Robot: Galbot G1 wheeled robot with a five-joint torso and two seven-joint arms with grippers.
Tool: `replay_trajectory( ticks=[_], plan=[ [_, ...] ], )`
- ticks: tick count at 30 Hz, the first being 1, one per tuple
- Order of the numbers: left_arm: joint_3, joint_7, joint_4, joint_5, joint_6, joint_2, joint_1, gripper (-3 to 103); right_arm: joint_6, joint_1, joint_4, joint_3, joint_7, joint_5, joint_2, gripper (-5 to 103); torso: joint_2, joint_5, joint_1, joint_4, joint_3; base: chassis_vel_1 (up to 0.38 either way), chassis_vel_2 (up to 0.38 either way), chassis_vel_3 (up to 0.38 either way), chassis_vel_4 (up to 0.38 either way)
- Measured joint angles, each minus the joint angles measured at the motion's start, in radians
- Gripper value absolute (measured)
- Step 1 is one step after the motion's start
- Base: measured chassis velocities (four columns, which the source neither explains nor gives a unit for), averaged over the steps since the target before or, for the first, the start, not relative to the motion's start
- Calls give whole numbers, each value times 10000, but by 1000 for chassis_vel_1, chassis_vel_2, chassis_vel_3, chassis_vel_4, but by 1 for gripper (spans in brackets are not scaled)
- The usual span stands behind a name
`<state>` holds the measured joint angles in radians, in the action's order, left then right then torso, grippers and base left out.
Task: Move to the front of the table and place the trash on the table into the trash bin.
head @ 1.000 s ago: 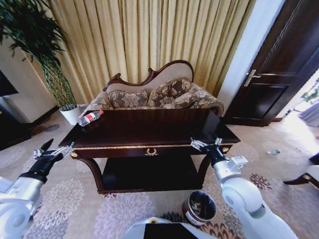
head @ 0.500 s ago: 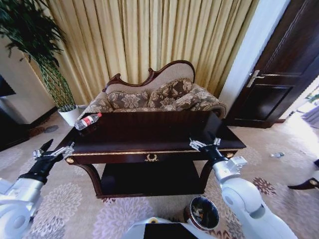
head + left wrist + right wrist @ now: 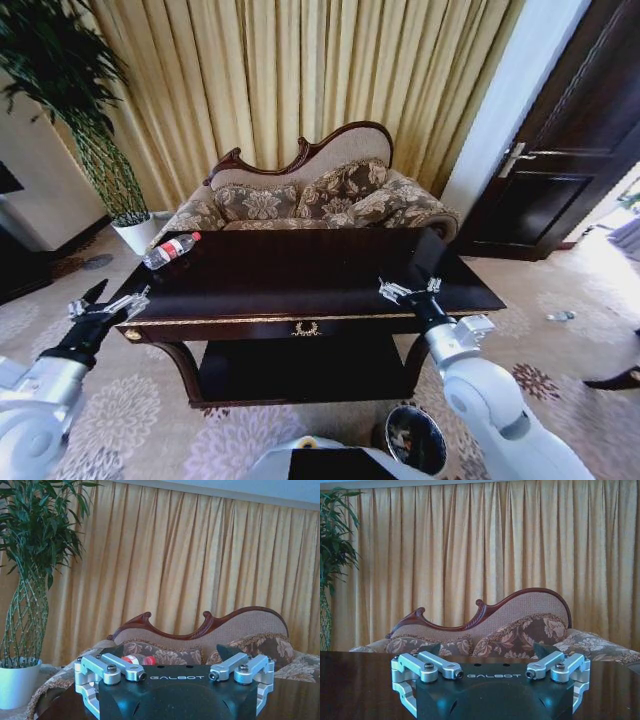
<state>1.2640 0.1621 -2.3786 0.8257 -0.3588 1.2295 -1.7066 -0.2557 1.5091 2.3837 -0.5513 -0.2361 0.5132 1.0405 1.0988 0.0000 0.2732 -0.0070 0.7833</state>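
**Bottle lies nearer the left arm**

The left gripper (image 3: 108, 303) hangs with its fingers spread wide and nothing between them, just off the left front corner of the table (image 3: 300, 275). It touches nothing. The right gripper (image 3: 408, 291) is also spread and empty, and it hovers over the front edge of the table near the right side.

The bottle (image 3: 170, 250) lies on its side at the far left corner of the table top. From the left gripper it is ahead and a little to the right. From the right gripper it is well apart, across most of the table. So I judge the left arm is the nearer one for the first pick. The long axis of the bottle runs slantwise, with the red cap toward the sofa (image 3: 315, 195) and the other end toward the left table edge.

The bin (image 3: 417, 440) stands on the carpet in front of the table, low beside the right arm. I cannot make out other trash on the top.
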Motion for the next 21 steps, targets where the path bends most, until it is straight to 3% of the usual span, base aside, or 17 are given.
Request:
replay_trajectory(
  ticks=[5,6,9,15,21],
  plan=[
    [7,-99,90,22,-101,-163,44,100,5,1,0,-4,23,-10,4,100,0,0,0,0,0,-8,9,13,-7],
    [41,-332,168,105,-475,-365,146,100,36,11,-5,-6,26,-10,21,100,0,0,0,0,0,0,0,0,0],
    [45,-484,259,176,-703,-528,253,100,110,21,-14,8,27,-10,36,100,1,0,0,1,0,0,0,0,0],
    [-284,-1293,1056,517,-1278,-1635,1058,100,274,214,94,78,281,-165,176,100,0,-3,0,-1,0,0,0,0,0],
    [-281,-1317,1913,1001,-1363,-2812,1596,100,406,382,95,70,358,-346,244,100,1,0,0,0,0,0,0,0,0]
  ],
)
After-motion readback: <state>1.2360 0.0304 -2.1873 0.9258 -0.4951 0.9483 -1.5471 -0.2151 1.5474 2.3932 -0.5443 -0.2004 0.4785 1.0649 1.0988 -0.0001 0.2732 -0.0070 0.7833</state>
